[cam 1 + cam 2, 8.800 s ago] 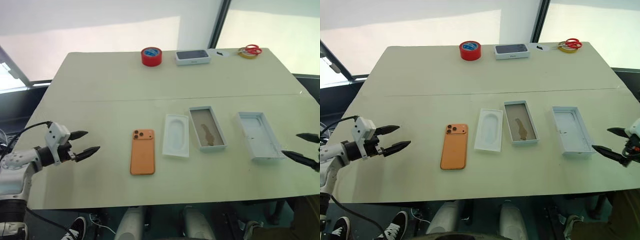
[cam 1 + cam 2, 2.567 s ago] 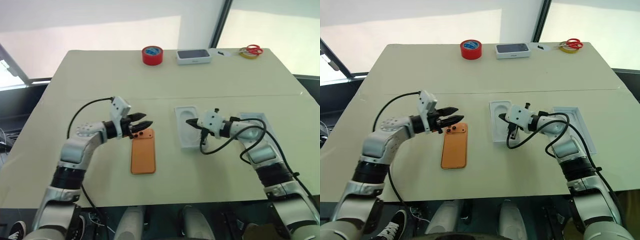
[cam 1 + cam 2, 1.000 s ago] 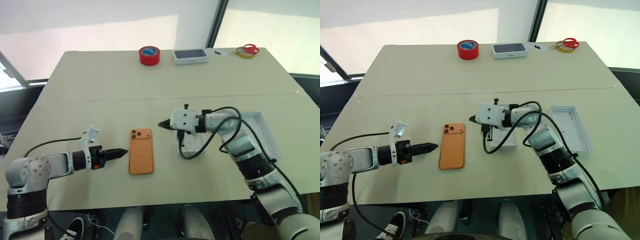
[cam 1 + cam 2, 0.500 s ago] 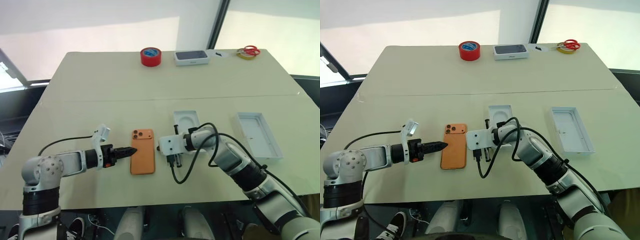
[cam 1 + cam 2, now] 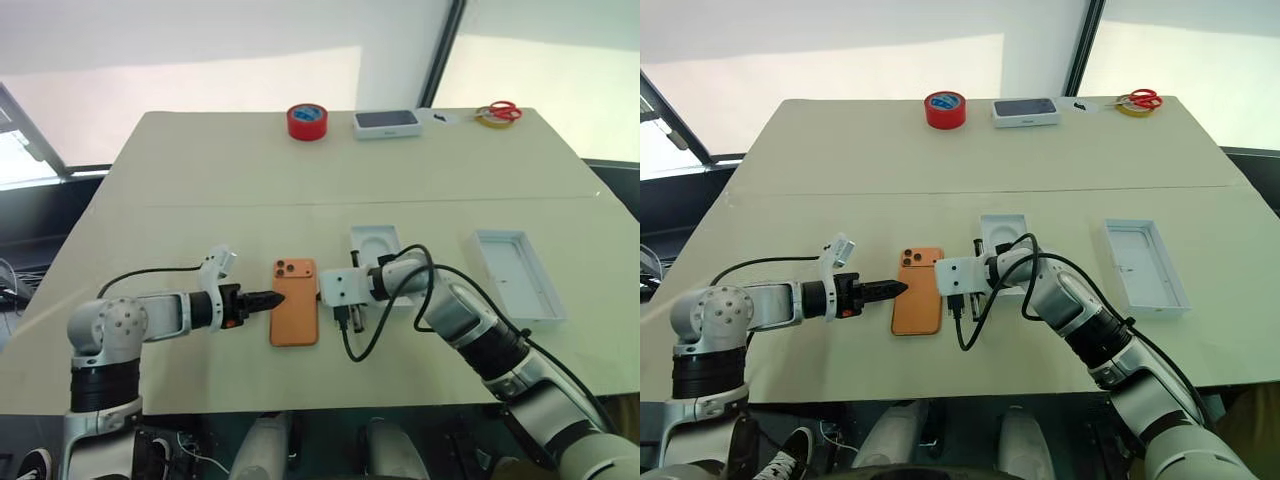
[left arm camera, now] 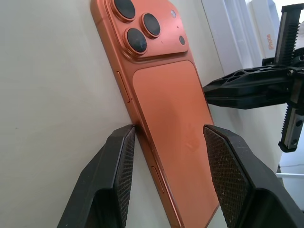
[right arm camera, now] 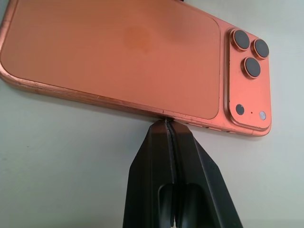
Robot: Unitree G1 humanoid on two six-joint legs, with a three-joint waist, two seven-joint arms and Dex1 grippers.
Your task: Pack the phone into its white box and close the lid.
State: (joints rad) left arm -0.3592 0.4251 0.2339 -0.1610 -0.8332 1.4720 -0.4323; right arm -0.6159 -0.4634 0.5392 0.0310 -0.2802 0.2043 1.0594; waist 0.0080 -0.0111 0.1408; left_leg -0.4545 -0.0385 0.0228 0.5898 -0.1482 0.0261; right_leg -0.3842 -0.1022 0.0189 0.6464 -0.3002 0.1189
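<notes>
We're looking at a brightly, evenly lit worktop [image 5: 200, 170], daylight pouring in from the pale panels behind its far edge, which wash out almost to white. Shadows are soft and short, and up close the phone [image 7: 118, 52] shows a gentle sheen with crisp edges, while the nearest black fingers [image 6: 114, 180] go slightly soft.
</notes>
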